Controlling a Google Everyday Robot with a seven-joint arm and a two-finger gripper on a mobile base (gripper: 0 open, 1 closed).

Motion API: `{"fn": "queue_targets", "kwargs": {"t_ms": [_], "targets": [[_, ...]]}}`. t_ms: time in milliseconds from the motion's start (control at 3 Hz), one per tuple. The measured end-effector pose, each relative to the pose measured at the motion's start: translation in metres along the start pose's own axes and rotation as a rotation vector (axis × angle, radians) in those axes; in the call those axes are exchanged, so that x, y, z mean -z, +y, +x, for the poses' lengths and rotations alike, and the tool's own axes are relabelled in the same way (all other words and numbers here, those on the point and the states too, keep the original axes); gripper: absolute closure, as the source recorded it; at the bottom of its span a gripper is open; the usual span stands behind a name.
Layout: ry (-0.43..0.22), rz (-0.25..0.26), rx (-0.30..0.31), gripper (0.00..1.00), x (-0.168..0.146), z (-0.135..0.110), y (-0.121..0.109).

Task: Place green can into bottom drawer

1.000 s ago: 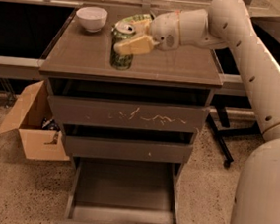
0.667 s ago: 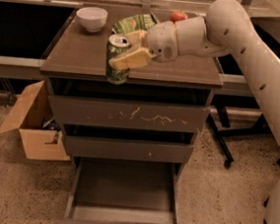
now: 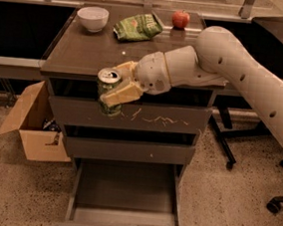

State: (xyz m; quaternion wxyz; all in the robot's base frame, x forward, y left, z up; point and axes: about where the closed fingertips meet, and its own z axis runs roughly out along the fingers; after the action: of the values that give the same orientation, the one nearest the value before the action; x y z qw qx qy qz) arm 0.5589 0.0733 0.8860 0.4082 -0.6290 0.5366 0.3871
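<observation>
My gripper (image 3: 115, 88) is shut on the green can (image 3: 108, 85), a small can with a silver top, held upright in the air just past the front edge of the cabinet top (image 3: 87, 55), in front of the scratched top drawer (image 3: 131, 116). The bottom drawer (image 3: 126, 193) is pulled open below, its wide flat inside bare. The can hangs well above it, towards its left side. The middle drawer (image 3: 128, 149) is shut.
On the cabinet top stand a white bowl (image 3: 92, 18), a flat green snack bag (image 3: 138, 26) and a red apple (image 3: 180, 18). An open cardboard box (image 3: 32, 124) sits on the floor at the left. Office chair legs (image 3: 228, 148) are at the right.
My gripper has carried the green can off the cabinet top, forward and down, so it now hangs in front of the top drawer.
</observation>
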Motion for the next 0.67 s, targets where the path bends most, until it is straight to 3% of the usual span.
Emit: {"fn": "queue_targets", "kwargs": {"t_ms": [333,667], "targets": [[0.034,0.053,-0.039,1.0,-0.0303,0.0541,0.0304],[0.034,0.053,-0.039,1.0,-0.0303,0.0541,0.0304]]}}
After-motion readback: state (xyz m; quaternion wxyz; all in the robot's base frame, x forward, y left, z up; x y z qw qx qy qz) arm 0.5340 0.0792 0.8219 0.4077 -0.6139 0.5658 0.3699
